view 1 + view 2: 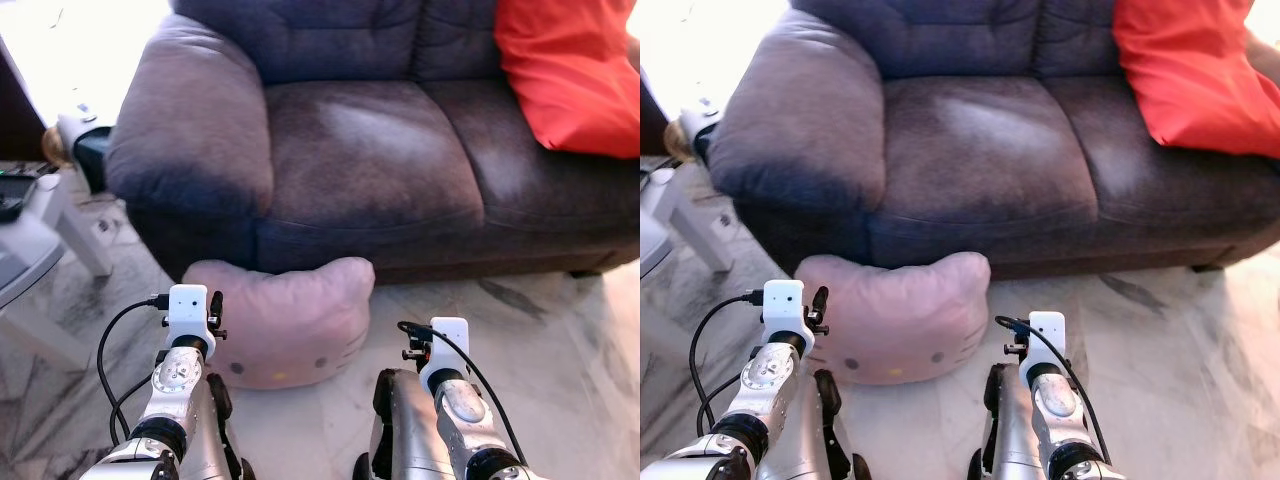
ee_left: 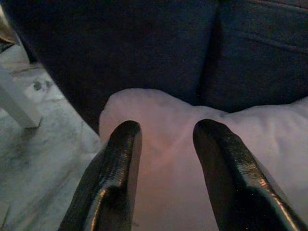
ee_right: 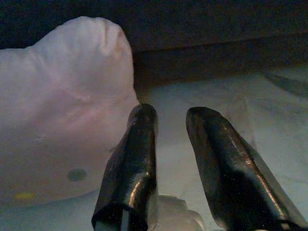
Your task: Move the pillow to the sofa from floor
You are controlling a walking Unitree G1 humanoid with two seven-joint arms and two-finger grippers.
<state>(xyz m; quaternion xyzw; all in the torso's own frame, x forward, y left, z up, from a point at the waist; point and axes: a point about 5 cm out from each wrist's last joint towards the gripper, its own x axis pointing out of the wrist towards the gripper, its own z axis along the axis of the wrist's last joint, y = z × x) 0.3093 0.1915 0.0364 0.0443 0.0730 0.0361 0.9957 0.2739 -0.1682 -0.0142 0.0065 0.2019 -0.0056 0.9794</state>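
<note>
A pink pillow (image 1: 285, 320) with a cat face printed on it lies on the marble floor, up against the front of the dark purple sofa (image 1: 370, 150). My left arm (image 1: 180, 390) is low beside the pillow's left end. In the left wrist view the left gripper (image 2: 166, 127) is open, with the pillow (image 2: 202, 159) just past its fingers. My right arm (image 1: 440, 400) is low to the right of the pillow. In the right wrist view the right gripper (image 3: 172, 111) is open over the floor, and the pillow (image 3: 62, 110) lies to one side of it.
A red cushion (image 1: 570, 70) rests on the sofa's right seat; the left seat is bare. A white table (image 1: 60, 215) stands at the left with a dark remote (image 1: 15, 190) on it. Open marble floor (image 1: 560, 340) lies to the right.
</note>
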